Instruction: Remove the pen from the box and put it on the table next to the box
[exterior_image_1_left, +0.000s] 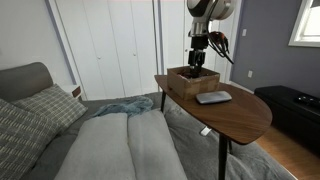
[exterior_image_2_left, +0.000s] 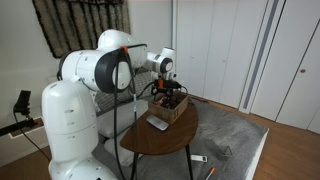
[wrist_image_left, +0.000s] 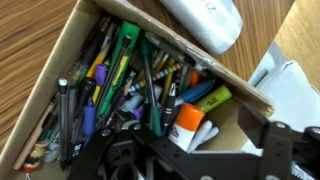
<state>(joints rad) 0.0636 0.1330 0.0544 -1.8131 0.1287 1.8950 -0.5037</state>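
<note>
Clearly, the pen (wrist_image_left: 150, 88) was seen lying among many other pens in the box (exterior_image_1_left: 192, 84) on the surface (exterior_image_1_left: 245, 118), with the fingers (exterior_image_1_left: 197, 60) held just above; their opening was wide. It was judged light, stiff and slippery, best pinched mid-shaft.

Brown box (exterior_image_1_left: 193, 80) holds green, purple, yellow and orange pens (wrist_image_left: 130, 80) on walnut-brown table (exterior_image_1_left: 245, 112).

No legible text, brand, number or sign in any view. Markers (wrist_image_left: 120, 80) packed in the box (wrist_image_left: 48, 75) may carry print, but the wrist view is too blurred to read it.
</note>
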